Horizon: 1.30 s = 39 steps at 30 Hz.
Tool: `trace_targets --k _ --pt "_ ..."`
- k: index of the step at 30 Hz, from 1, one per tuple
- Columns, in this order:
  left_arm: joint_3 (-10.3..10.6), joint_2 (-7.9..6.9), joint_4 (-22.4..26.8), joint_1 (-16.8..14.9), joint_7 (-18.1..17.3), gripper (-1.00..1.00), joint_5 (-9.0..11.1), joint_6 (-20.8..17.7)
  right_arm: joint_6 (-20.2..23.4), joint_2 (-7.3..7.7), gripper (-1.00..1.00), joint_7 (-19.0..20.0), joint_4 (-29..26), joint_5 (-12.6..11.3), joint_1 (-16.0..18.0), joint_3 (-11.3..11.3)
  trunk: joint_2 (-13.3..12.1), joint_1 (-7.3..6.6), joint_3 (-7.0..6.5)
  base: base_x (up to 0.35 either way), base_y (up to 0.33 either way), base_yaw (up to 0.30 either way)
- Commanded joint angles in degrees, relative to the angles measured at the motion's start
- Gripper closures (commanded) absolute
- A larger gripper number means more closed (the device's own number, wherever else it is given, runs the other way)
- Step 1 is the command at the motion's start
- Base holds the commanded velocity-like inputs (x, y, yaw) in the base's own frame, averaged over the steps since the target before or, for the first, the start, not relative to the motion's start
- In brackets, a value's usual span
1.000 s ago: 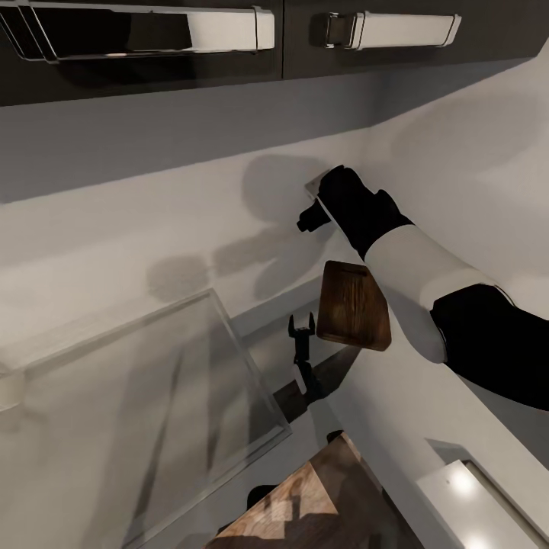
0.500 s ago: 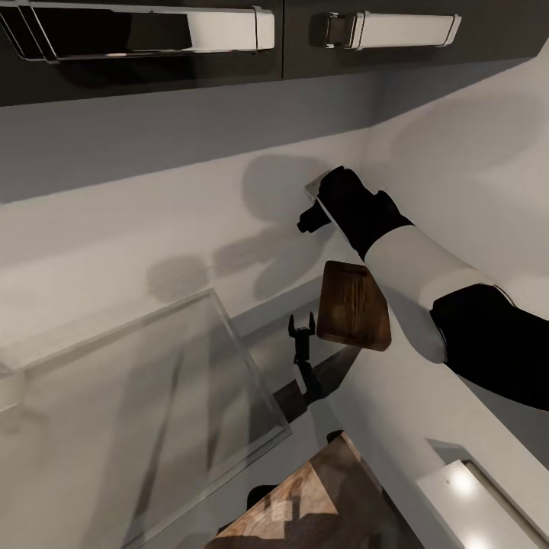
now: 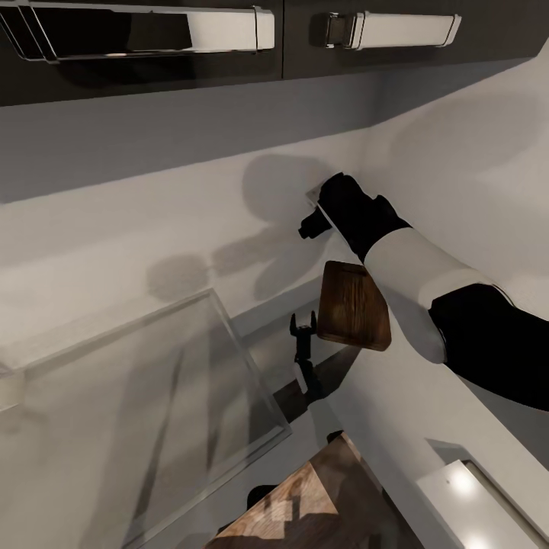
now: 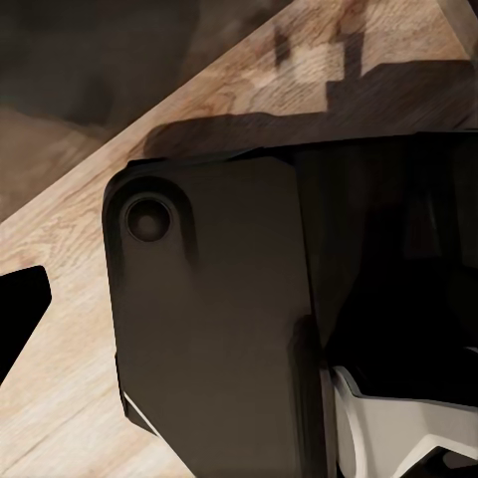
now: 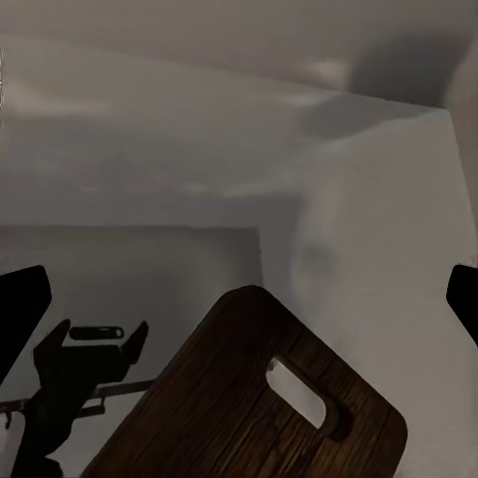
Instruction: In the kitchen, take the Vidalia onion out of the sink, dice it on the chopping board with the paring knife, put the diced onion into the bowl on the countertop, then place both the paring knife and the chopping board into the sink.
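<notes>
Bg was plain pale grey wall (image 3: 152,206) w/ soft shadows, meeting a 2nd wall at a corner on the right. Dark upper cabinets (image 3: 282,53) w/ glossy chrome handles (image 3: 393,29) ran along top. Light wood floor (image 4: 60,398) showed below.

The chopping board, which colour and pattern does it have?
Dark brown chopping board with wood grain, clearest in the right wrist view.

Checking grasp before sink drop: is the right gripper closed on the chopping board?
No. In the right wrist view the chopping board lies between wide-apart fingertips, neither touching it.
</notes>
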<state>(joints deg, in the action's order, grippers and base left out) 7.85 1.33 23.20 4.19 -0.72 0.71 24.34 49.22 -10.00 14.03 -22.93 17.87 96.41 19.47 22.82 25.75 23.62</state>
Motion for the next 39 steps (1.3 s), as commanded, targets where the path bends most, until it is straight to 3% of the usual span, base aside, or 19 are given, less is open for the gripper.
trace_targets --k 1,10,17,23,31,39 --pt "0.1 -0.01 0.1 0.0 -0.1 -1.0 0.1 0.1 0.2 0.3 -1.0 0.5 0.0 0.6 0.0 0.1 0.1 0.03 0.08 0.0 0.0 0.0" --pt "0.1 -0.01 0.1 0.0 -0.1 -1.0 0.1 0.0 -0.9 3.19 -1.0 0.8 1.9 0.4 -0.1 0.1 0.1 0.03 0.08 0.0 0.0 0.0" --pt "0.1 -0.01 0.1 0.0 -0.1 -1.0 0.1 0.0 -4.6 7.7 -1.0 3.3 3.8 0.3 -0.2 0.1 0.1 0.03 0.08 0.0 0.0 0.0" --pt "0.1 -0.01 0.1 0.0 -0.1 -1.0 0.1 0.0 -5.5 11.77 -1.0 8.5 4.1 0.3 -0.2 0.1 0.1 0.03 0.08 0.0 0.0 0.0" --pt "0.1 -0.01 0.1 0.0 -0.1 -1.0 0.1 0.0 -7.1 15.21 -1.0 10.4 4.2 0.2 -0.2 0.1 0.1 0.03 0.08 0.0 0.0 0.0" --pt "0.1 -0.01 0.1 0.0 -0.1 -1.0 0.1 0.0 -9.3 18.99 -1.0 22.3 3.4 0.5 -0.2 -0.1 0.1 0.03 0.08 0.0 0.0 0.0"
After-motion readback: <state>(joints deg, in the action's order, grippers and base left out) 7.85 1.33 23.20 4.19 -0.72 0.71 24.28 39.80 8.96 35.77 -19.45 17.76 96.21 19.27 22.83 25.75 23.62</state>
